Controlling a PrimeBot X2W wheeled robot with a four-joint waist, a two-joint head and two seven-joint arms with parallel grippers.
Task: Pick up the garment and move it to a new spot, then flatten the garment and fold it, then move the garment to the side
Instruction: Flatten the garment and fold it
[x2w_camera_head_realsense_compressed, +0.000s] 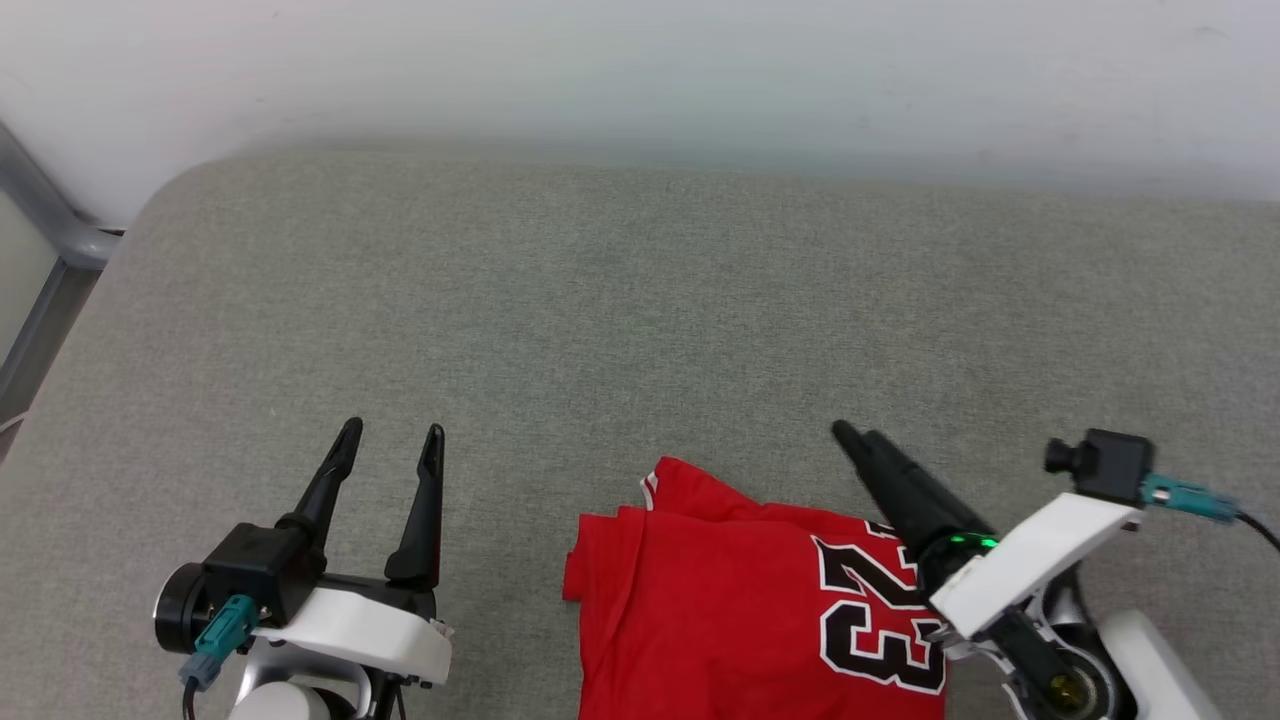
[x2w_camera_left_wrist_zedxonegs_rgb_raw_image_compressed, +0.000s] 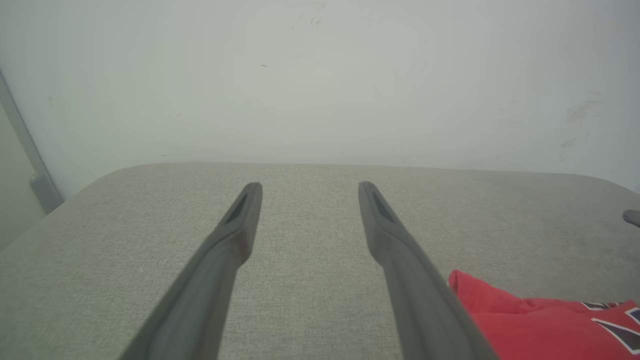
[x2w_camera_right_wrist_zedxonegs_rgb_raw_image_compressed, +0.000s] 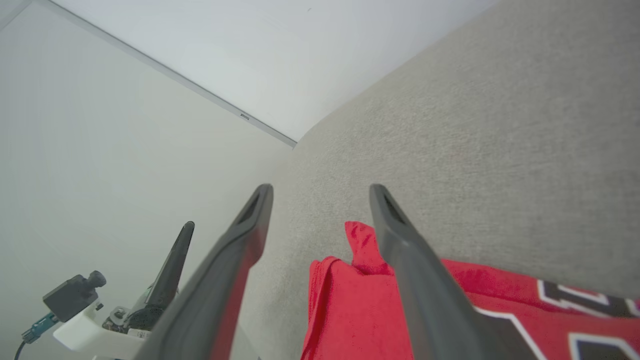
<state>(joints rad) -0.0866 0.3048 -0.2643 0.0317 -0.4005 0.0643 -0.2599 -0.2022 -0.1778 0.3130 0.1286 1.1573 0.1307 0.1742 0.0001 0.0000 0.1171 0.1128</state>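
1. Fabric, grey and finely woven, covers the worktop (x2w_camera_head_realsense_compressed: 600, 300), which has a rounded far-left corner.
2. A pale, lightly scuffed wall (x2w_camera_head_realsense_compressed: 640, 70) rises behind it; a grey metal frame (x2w_camera_head_realsense_compressed: 60, 240) stands at the left.
3. The garment (x2w_camera_head_realsense_compressed: 720, 590) lies folded at the near edge, right of centre, with "23" facing up.
4. The left gripper (x2w_camera_head_realsense_compressed: 392, 430) hangs over bare fabric beside the garment, fingers spread and empty.
5. The right gripper (x2w_camera_head_realsense_compressed: 855, 435) is above the garment's far right part, its fingers apart and gripping nothing.
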